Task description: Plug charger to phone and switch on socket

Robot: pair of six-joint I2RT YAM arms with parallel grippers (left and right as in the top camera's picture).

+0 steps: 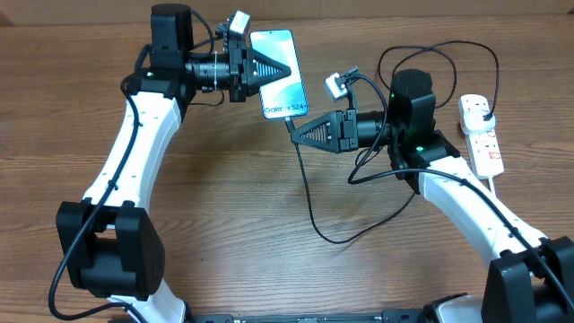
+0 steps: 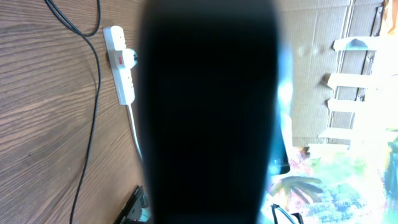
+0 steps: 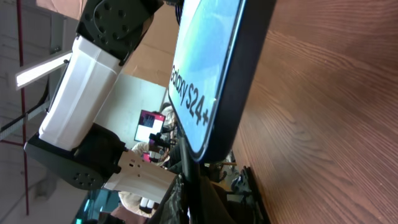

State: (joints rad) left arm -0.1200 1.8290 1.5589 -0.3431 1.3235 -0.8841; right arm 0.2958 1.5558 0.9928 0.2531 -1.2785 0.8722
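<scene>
Over the wooden bench (image 1: 224, 224), the overhead view shows the slim black-edged smartphone with a light blue screen, the phone (image 1: 282, 94), raised and tilted. The left claw (image 1: 287, 68) is pinched on its side. The right claw (image 1: 296, 135) is pressed together on the tip of the thin black cable, the charger (image 1: 309, 202), right at the phone's bottom edge. The cable loops across the bench and back to the white elongated power strip with red markings, the socket (image 1: 484, 144), at the far right.

From the left wrist, a dark blurred shape (image 2: 208, 112) fills the middle and hides the fingers. The socket (image 2: 119, 68) and charger (image 2: 93, 106) lie beyond.

From the right wrist, the phone (image 3: 211, 68) stands on edge above the bench (image 3: 323, 124), its screen reading "Galaxy S24+". Below it the claw's tips are too dark to make out.
</scene>
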